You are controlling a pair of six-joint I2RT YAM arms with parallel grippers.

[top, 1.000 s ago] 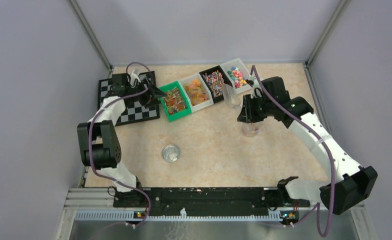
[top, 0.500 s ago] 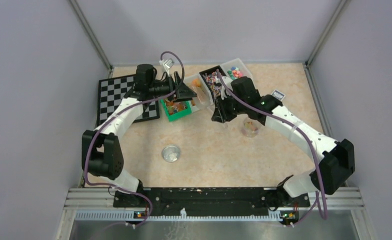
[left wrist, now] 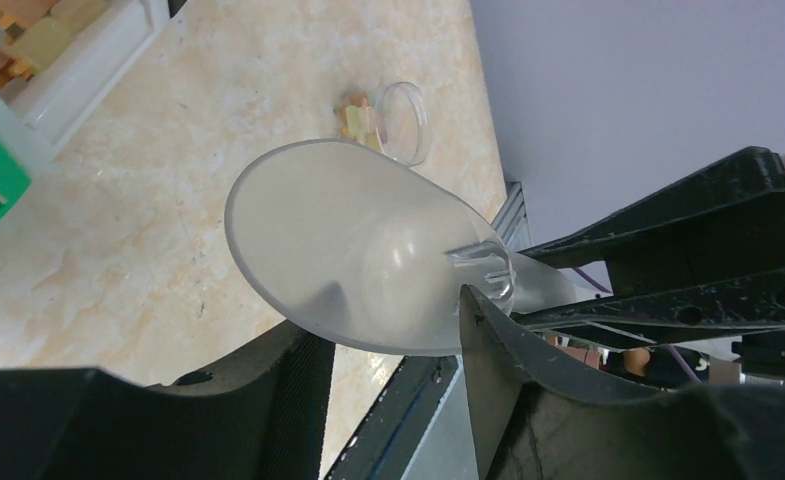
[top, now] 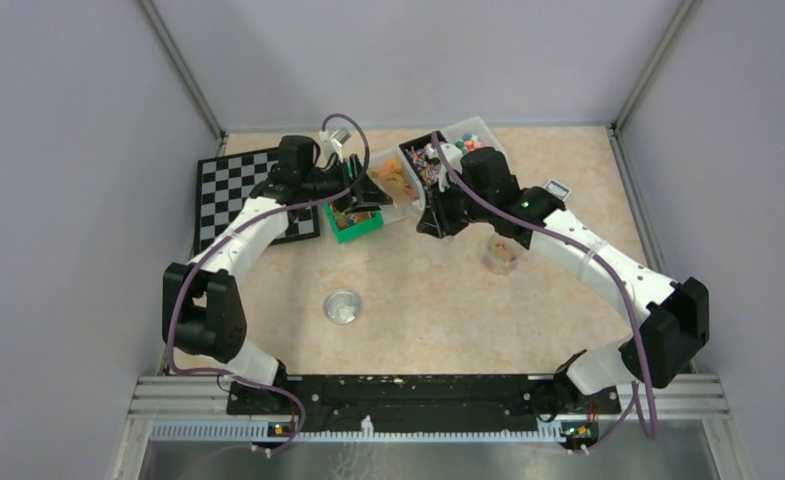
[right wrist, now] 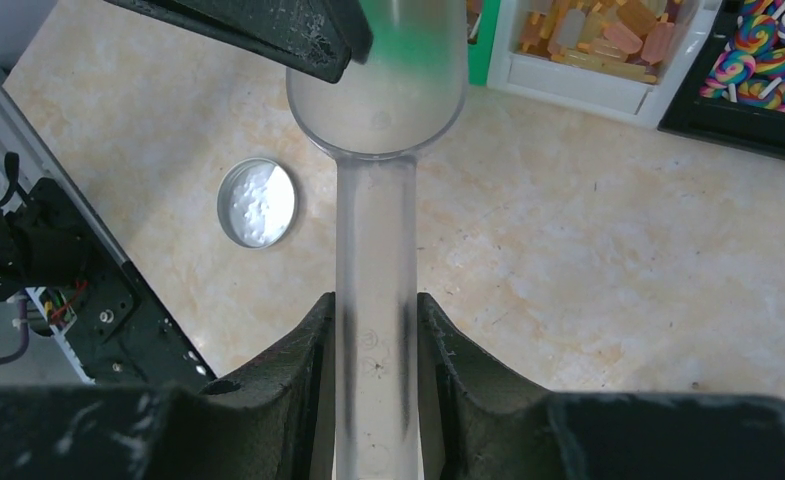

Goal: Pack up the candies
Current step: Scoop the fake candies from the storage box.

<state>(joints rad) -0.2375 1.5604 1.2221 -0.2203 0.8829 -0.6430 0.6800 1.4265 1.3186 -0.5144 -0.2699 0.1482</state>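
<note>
**Scoop held between the two arms, over the table**

The right gripper (right wrist: 376,300) is clamped tight on the handle of the clear scoop (right wrist: 378,90). The scoop's bowl lies between the fingers of the left gripper (left wrist: 388,325). Those fingers stand apart on either side of it, and I cannot tell whether they press on it. The candies (right wrist: 608,35) lie in a row of bins (right wrist: 583,88) at the far side of the table (right wrist: 588,280), just beyond the two grippers: orange pieces in a white bin, swirled ones in a black bin. A few orange candies sit in a small clear jar (top: 501,255) near the right arm. A round silver lid (right wrist: 256,203) lies well apart from the jar, nearer the arm bases
</note>
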